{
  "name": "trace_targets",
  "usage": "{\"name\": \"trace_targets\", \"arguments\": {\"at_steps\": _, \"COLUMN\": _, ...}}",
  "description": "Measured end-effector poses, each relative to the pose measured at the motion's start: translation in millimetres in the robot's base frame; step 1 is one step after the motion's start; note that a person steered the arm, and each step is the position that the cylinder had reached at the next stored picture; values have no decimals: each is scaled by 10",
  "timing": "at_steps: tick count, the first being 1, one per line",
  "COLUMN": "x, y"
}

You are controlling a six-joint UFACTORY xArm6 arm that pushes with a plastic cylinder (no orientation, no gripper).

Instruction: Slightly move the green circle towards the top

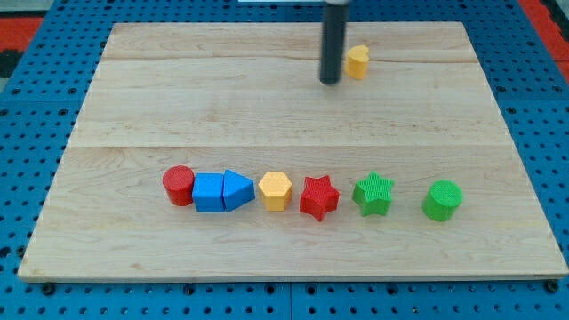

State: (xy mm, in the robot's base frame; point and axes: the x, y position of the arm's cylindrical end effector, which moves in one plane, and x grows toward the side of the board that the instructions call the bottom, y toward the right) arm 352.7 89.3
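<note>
The green circle (442, 200) sits on the wooden board (293, 116) at the right end of a row of blocks near the view's bottom. My tip (331, 82) is at the view's top, far up and to the left of the green circle, just left of a small yellow block (357, 62). The rod rises straight out of the view's top edge.
The row runs from left to right: a red circle (179, 186), a blue square (208, 192), a blue triangle-like block (236, 190), a yellow hexagon (276, 190), a red star (318, 197), a green star (373, 194). A blue pegboard (36, 107) surrounds the board.
</note>
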Motion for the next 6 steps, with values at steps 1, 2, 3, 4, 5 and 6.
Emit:
{"name": "trace_targets", "arguments": {"at_steps": 1, "x": 849, "y": 882}}
{"name": "trace_targets", "arguments": {"at_steps": 2, "x": 1984, "y": 1314}}
{"name": "trace_targets", "arguments": {"at_steps": 3, "x": 2222, "y": 1249}}
{"name": "trace_targets", "arguments": {"at_steps": 4, "x": 1571, "y": 1094}}
{"name": "trace_targets", "arguments": {"at_steps": 5, "x": 999, "y": 808}}
{"name": "trace_targets", "arguments": {"at_steps": 6, "x": 1189, "y": 1178}}
